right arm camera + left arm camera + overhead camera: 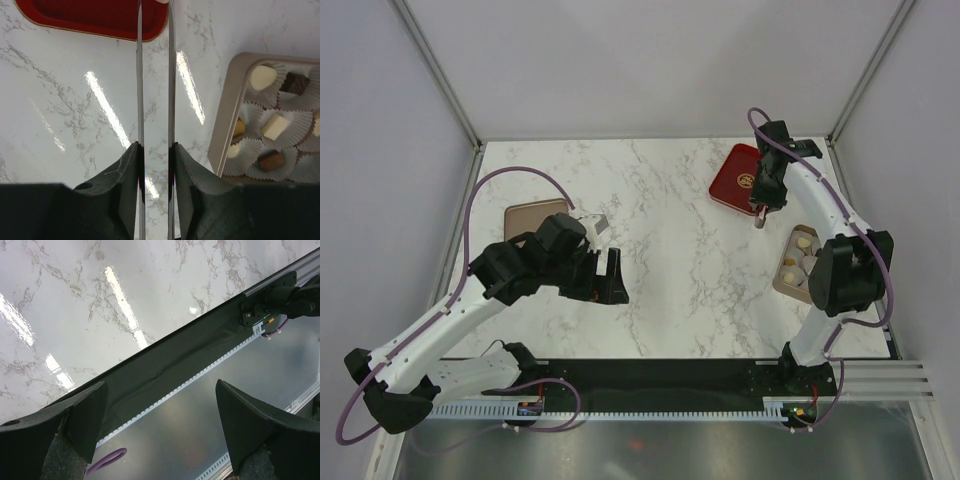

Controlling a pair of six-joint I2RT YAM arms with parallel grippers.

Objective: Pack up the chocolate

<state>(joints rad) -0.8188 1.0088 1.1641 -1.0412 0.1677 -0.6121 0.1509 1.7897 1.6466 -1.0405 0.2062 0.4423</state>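
Note:
My right gripper (154,4) carries two long thin metal blades that stand close together. A cream lump of chocolate (161,1) shows between their tips, cut off by the top edge of the right wrist view. From above, the right gripper (760,221) points down at the marble between the red tray (735,175) and the tan box (783,270). In the box (227,112), cream chocolates (263,77) and dark brown chocolates (295,83) sit in white paper cups. My left gripper (607,277) hangs open and empty at the left, far from all of this.
A tan lid (533,213) lies at the left behind the left arm. The red tray (90,20) looks bare in the part I see. The left wrist view shows the table's near edge, a black strip (165,370) and a metal rail.

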